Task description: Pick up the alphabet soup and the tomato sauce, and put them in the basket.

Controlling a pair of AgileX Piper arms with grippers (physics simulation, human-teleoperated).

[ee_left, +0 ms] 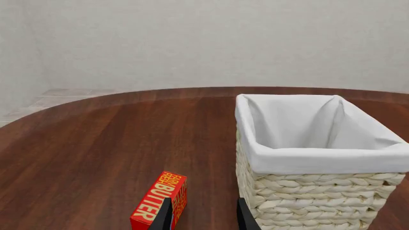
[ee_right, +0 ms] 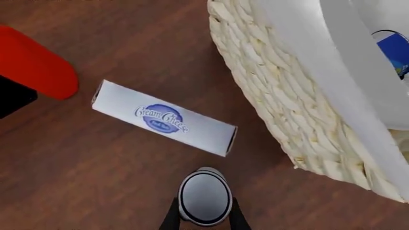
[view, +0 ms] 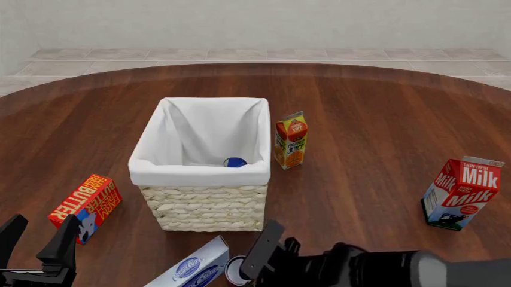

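The basket point(view: 203, 206) stands mid-table, also in the left wrist view point(ee_left: 307, 191) and the right wrist view point(ee_right: 268, 91). The alphabet soup point(view: 234, 162), a blue can, lies inside it on the liner and shows in the right wrist view point(ee_right: 393, 52). My right gripper point(ee_right: 204, 210) is shut on the tomato sauce point(ee_right: 204, 195), seen from above as a silvery top; its label is hidden. That can point(view: 233, 270) sits low in front of the basket. My left gripper point(view: 36, 238) is open and empty at the front left, by the butter box.
A red butter box point(view: 85, 206) lies left of the basket. A white cream cheese box point(view: 191, 269) lies beside the held can. An orange juice carton point(view: 291, 140) stands right of the basket. A milk carton point(view: 461, 193) stands at the far right.
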